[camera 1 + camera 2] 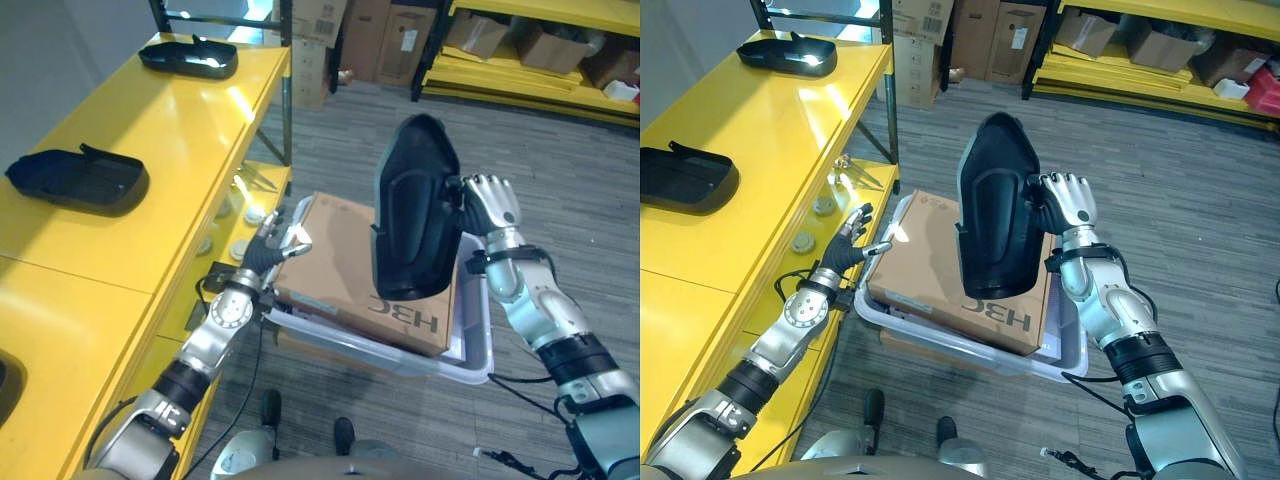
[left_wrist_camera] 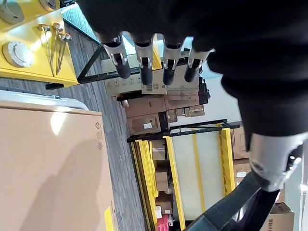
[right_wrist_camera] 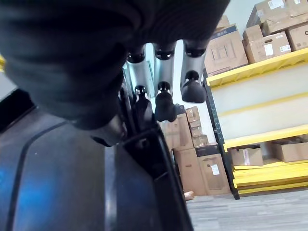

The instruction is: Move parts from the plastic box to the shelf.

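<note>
While the black part (image 1: pixel 415 210) hides some of the closed box's top, right hand (image 1: pixel 490 203) grips it

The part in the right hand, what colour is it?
Black; the part in the right hand shows best in the right eye view.

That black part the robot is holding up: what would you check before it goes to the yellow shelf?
1. Grip: right hand has its fingers curled on the edge of the black part: ok.
2. Part lifted clear of the cardboard box in the plastic box: ok.
3. Left hand open, at the plastic box's shelf-side edge, holding nothing: ok.
4. Free room on the yellow shelf between the two parts already there: ok.
5. How firm the grip is: cannot tell.
</note>
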{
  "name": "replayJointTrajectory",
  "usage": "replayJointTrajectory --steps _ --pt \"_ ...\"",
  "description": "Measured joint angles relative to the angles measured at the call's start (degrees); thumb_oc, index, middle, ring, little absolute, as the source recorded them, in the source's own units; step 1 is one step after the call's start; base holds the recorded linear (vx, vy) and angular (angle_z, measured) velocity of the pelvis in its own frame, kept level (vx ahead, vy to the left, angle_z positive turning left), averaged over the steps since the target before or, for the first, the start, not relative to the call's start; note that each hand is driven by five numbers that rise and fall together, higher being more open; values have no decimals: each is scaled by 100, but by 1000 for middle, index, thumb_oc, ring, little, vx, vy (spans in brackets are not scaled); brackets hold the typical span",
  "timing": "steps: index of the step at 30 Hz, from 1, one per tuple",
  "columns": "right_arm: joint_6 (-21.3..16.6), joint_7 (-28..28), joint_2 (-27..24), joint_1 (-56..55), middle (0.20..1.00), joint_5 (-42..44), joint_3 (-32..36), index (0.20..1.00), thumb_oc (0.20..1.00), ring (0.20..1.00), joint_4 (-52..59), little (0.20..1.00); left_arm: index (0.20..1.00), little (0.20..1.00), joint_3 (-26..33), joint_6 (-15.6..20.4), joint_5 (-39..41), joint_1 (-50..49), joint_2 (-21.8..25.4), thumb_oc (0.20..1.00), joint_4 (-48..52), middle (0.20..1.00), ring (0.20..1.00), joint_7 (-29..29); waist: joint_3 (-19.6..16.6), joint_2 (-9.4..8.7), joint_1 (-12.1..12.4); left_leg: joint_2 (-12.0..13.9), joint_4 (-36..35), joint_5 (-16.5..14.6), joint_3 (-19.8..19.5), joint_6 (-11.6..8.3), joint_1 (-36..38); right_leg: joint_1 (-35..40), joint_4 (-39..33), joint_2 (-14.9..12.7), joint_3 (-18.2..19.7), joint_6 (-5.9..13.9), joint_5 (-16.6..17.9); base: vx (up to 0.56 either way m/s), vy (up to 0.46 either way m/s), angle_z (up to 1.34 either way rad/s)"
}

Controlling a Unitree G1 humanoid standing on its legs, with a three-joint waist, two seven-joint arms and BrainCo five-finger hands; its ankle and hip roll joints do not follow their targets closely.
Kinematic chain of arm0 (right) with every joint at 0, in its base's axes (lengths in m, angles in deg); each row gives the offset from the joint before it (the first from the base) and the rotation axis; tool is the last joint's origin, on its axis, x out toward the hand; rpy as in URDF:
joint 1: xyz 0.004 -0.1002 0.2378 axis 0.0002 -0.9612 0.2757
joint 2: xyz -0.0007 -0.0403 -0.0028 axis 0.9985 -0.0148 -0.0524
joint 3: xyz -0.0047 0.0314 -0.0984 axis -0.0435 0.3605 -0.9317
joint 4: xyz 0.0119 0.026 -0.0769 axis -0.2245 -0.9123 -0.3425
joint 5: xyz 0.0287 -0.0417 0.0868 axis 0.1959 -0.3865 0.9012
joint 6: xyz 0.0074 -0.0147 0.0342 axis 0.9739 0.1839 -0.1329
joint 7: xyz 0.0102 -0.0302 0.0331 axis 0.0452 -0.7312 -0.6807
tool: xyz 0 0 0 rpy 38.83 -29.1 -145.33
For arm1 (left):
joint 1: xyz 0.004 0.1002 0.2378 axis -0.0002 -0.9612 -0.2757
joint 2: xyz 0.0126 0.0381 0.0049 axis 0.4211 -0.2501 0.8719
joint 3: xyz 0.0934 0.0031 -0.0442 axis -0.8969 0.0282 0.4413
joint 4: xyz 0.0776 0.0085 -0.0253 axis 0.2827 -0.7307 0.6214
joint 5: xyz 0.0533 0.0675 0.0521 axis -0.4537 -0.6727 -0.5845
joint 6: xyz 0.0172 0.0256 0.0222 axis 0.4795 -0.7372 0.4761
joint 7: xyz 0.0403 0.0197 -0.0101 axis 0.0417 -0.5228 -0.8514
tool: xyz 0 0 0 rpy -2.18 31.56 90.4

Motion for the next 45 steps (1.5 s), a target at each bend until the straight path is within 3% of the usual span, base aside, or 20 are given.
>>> replayJointTrajectory --steps 11,24,28,39,43,45 --pt "-441 -294 173 512 200 -41 -806 200 200 200 735 200 1000 1000 -182 -59 160 220 -132 1000 -80 1000 1000 105 -2 3 -29 13 -1 -18 0 20 82 93 0 14 -9 -5 3 0 0 0" --pt "-588 -773 150 517 200 -42 -1207 200 200 200 782 200 1000 1000 -120 -53 2108 -1 26 1000 551 1000 1000 844 -5 0 131 2 -2 -54 -34 -9 103 145 1 11 -71 -12 -5 3 6 1" --pt "-586 -857 150 517 200 -44 -1207 200 200 200 778 200 1000 1000 -107 -59 2383 -62 67 1000 593 1000 1000 901 -6 0 172 1 -2 -56 -42 -6 103 149 2 9 -111 -19 -9 0 0 0" --pt "-598 -895 208 517 200 -111 -1207 200 200 200 994 200 1000 1000 -76 -70 2340 -76 204 1000 797 1000 1000 914 -31 -4 183 -12 -1 -57 -95 -1 101 165 2 6 -140 -33 -31 3 4 1" --pt "-635 -972 258 517 200 -107 -1207 200 200 200 1240 200 1000 1000 -12 -71 1806 -75 323 1000 811 1000 1000 960 -57 -5 179 -11 -1 -60 -95 2 102 168 2 6 -141 -34 -37 0 0 0" --pt "-678 -1088 259 517 200 -108 -1207 200 200 200 1377 200 1000 1000 34 -71 1164 -74 548 1000 1012 1000 1000 883 -58 -5 182 -11 -1 -61 -99 0 102 170 2 7 -148 -34 -37 0 0 0"
